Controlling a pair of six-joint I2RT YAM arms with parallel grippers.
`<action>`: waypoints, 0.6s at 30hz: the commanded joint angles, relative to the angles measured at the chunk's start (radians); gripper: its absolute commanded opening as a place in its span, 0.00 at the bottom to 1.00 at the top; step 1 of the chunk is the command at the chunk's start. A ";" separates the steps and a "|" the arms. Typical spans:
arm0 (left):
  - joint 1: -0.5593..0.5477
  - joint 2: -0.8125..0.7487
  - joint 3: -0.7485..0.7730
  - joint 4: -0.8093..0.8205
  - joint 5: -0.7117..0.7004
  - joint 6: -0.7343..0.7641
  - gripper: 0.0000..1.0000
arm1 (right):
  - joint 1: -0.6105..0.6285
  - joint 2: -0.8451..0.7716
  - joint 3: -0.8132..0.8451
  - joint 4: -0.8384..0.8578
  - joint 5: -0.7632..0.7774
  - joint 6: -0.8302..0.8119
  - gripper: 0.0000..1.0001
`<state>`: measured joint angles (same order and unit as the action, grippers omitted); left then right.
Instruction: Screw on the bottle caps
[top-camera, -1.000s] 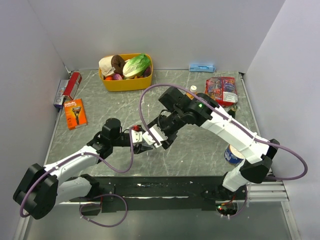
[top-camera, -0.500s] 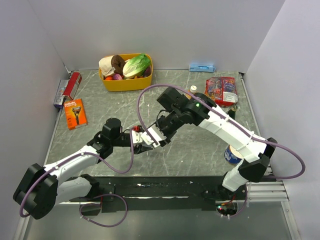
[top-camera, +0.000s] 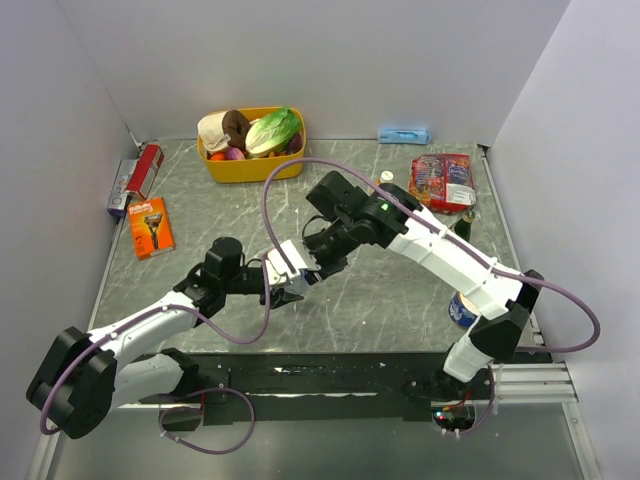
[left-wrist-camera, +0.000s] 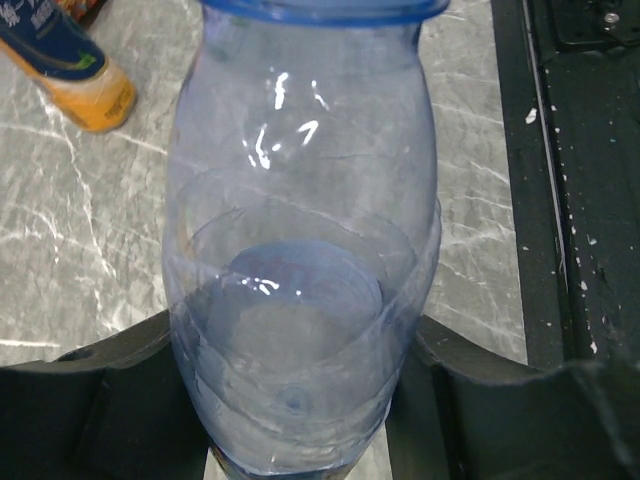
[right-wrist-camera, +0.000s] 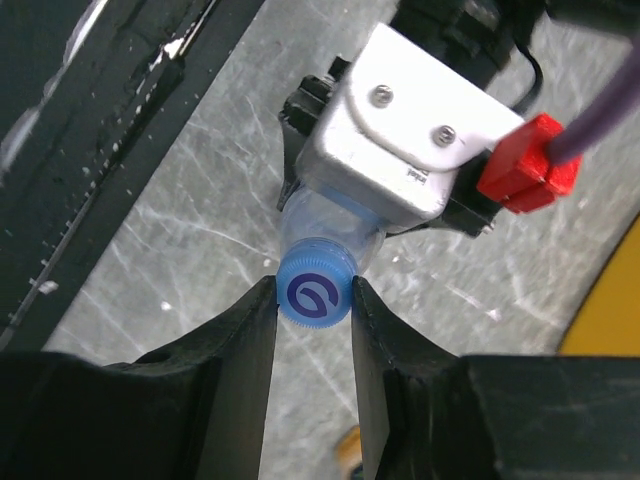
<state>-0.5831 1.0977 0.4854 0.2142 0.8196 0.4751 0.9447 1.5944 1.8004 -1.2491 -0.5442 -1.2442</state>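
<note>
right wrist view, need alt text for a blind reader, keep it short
The right gripper pinches a blue cap with a swirl logo between its dark fingers, sitting on the neck of a clear bottle. Beyond it is the other arm's white wrist block with a red plug, over a grey marbled table.

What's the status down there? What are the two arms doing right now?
Left end effector shut on water bottle. Right end effector shut on blue cap, at the bottle's mouth. Orange bottle lying aside, not in the way.
</note>
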 joint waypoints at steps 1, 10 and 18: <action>0.000 -0.042 0.009 0.201 -0.036 -0.087 0.01 | 0.006 0.056 0.024 0.022 0.013 0.231 0.25; -0.001 -0.093 -0.073 0.431 -0.232 -0.228 0.01 | -0.076 0.162 0.102 0.031 0.017 0.636 0.22; 0.000 -0.081 -0.068 0.476 -0.373 -0.383 0.01 | -0.098 0.176 0.068 0.100 0.061 0.911 0.23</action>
<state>-0.5804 1.0569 0.3798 0.4107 0.5232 0.2310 0.8425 1.7386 1.9038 -1.1389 -0.5117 -0.5297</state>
